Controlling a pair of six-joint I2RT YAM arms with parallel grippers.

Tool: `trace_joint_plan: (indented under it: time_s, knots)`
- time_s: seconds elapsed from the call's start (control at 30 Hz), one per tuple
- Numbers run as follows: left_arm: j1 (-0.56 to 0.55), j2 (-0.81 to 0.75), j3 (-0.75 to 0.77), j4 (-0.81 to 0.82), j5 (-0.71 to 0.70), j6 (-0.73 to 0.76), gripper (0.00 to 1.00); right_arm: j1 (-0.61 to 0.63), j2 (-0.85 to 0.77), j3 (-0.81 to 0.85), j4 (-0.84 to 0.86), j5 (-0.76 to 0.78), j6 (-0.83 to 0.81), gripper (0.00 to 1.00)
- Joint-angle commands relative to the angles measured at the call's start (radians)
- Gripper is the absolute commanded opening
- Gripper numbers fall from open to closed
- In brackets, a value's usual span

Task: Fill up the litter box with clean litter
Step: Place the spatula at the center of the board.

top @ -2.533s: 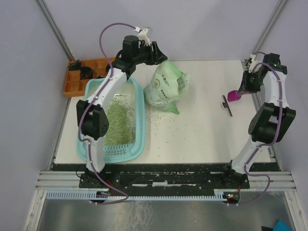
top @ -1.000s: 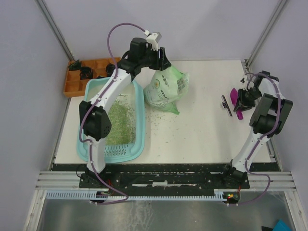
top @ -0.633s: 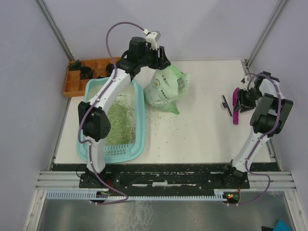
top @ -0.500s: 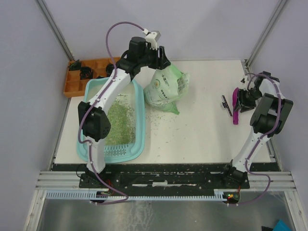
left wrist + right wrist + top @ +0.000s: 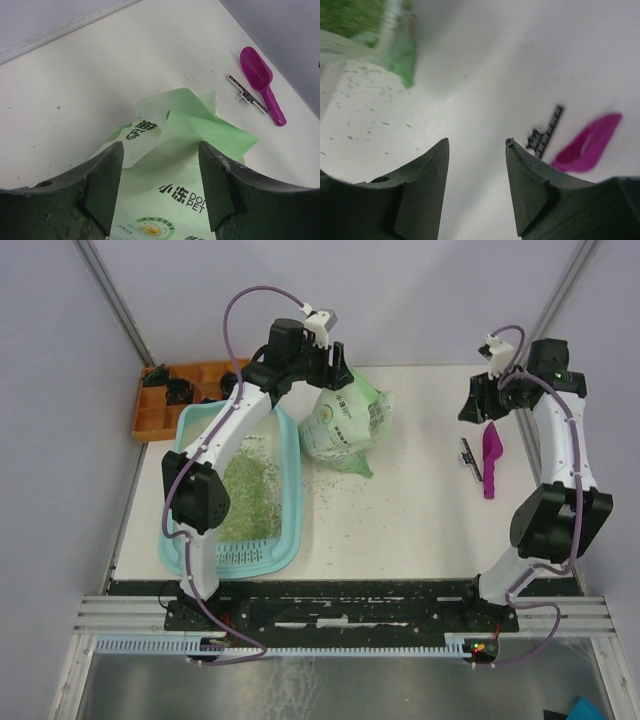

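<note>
The light teal litter box (image 5: 294, 480) lies at the left of the table, with pale green litter (image 5: 245, 495) spread over its floor. The green and white bag (image 5: 345, 420) stands just right of it. Above the bag's open top hangs my left gripper (image 5: 330, 368), open; in the left wrist view its jaws (image 5: 160, 145) straddle the bag's (image 5: 185, 170) flap without pinching it. Further right, my right gripper (image 5: 478, 405) is raised over the table, open and empty (image 5: 477, 140). The magenta scoop (image 5: 490, 455) lies flat on the table below and to the right of it.
An orange compartmented tray (image 5: 185, 390) sits behind the litter box at the back left. A black toothed clip (image 5: 468, 456) lies beside the scoop (image 5: 587, 142). Loose granules (image 5: 335, 485) are scattered on the table in front of the bag.
My right gripper has let go of the scoop and risen up and to the left; the scoop now lies on the table. The left gripper stays over the bag, slightly wider.
</note>
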Motion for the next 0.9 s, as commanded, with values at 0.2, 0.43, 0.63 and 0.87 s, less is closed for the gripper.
trace_joint_plan:
  time_s: [0.2,0.43,0.63,0.87]
  knots:
    - [0.011,-0.028,0.035,0.015,0.094,0.045,0.39,0.113,0.097,0.026,0.142,-0.485,-0.052,0.54]
    - [0.048,-0.062,0.013,0.013,0.119,0.044,0.03,0.238,0.153,0.024,0.082,-0.440,-0.138,0.53]
    - [0.083,-0.146,-0.072,0.052,0.084,0.048,0.03,0.303,0.140,-0.046,0.197,-0.399,-0.110,0.53]
    - [0.134,-0.220,-0.167,0.121,0.041,0.020,0.03,0.347,0.139,-0.070,0.265,-0.401,-0.121,0.53]
